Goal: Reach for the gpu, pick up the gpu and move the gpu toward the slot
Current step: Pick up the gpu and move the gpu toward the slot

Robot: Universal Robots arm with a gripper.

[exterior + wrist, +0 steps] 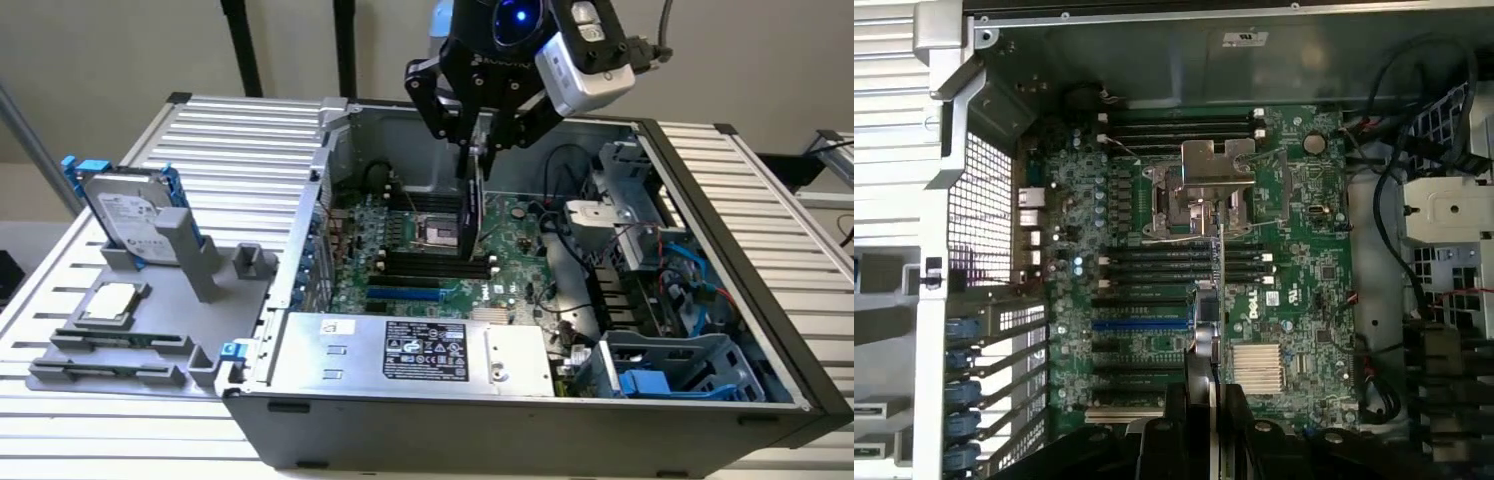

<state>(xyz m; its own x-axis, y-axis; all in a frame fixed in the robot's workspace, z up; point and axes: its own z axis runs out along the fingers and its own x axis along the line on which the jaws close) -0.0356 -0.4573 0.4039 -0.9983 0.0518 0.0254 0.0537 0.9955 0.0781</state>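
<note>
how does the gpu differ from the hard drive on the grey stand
The gpu hangs edge-on from the tool above the motherboard inside the case; the hard drive stands outside the case in a slot of the grey stand. The gpu looks thin and dark; the hard drive is thicker, silver, with blue rails. Both are held upright.

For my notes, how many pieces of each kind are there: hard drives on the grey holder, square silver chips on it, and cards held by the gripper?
Hard drive, standing upright on the grey holder: 1
Square silver chip, lying flat on the holder: 1
gpu, gripped on edge by the gripper above the motherboard: 1
Total: 3
</note>
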